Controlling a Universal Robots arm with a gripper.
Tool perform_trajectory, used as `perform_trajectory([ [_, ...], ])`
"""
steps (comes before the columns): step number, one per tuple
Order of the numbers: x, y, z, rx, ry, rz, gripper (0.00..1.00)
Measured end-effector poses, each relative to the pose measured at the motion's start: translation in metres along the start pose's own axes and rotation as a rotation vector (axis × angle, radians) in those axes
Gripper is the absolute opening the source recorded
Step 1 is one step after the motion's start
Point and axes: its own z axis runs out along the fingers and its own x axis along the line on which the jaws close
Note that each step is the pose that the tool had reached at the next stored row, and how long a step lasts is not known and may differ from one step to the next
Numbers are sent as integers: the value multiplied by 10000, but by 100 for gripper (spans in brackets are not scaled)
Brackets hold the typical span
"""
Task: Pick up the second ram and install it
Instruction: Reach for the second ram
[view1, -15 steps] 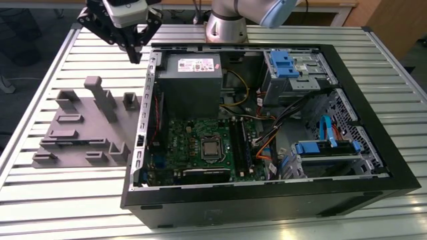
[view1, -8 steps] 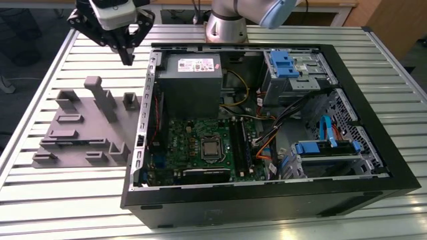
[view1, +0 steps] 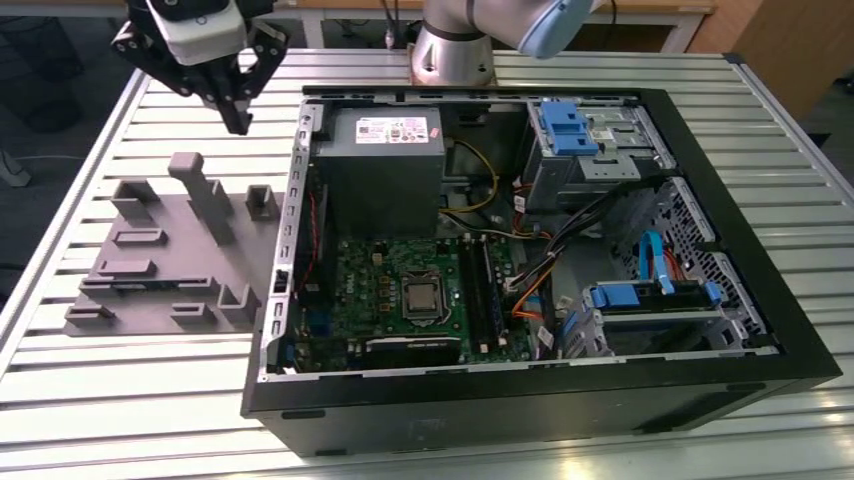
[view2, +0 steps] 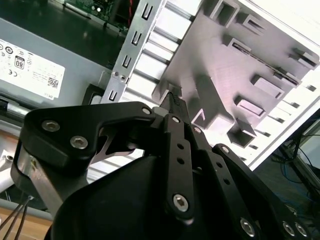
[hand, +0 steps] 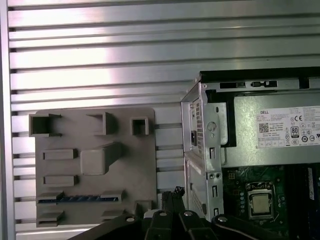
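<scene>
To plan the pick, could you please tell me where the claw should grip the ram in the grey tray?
Probably the second ram mid-length along its upper edge, from straight above: it stands on edge in a slot of the tray.

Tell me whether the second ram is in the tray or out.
In. The first wrist view shows the ram seated edge-up in a slot of the tray, with the hand apart from it.

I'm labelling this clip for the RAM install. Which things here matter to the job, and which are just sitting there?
Job: gripper; second ram, lying in the grey fixture tray; memory slots.
Just there: power supply; processor; blue drive bracket.
</scene>
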Motion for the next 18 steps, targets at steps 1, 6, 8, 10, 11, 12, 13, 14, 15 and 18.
perform_trajectory([
  [1, 12, -6, 0, 0, 0, 0, 11],
  [6, 92, -31, 2, -1, -1, 0, 11],
  [8, 126, -38, 3, 0, 0, -1, 11],
  [10, 151, -43, 5, 0, 0, 0, 11],
  [11, 165, -45, 5, 0, -1, -1, 11],
  [12, 178, -47, 7, 0, 0, 0, 11],
  [13, 188, -48, 9, 0, 0, 0, 11],
  [14, 194, -49, 12, -1, -1, 0, 11],
  [15, 199, -50, 14, -1, -1, 0, 11],
  [18, 226, -53, 20, 0, -1, 0, 11],
])
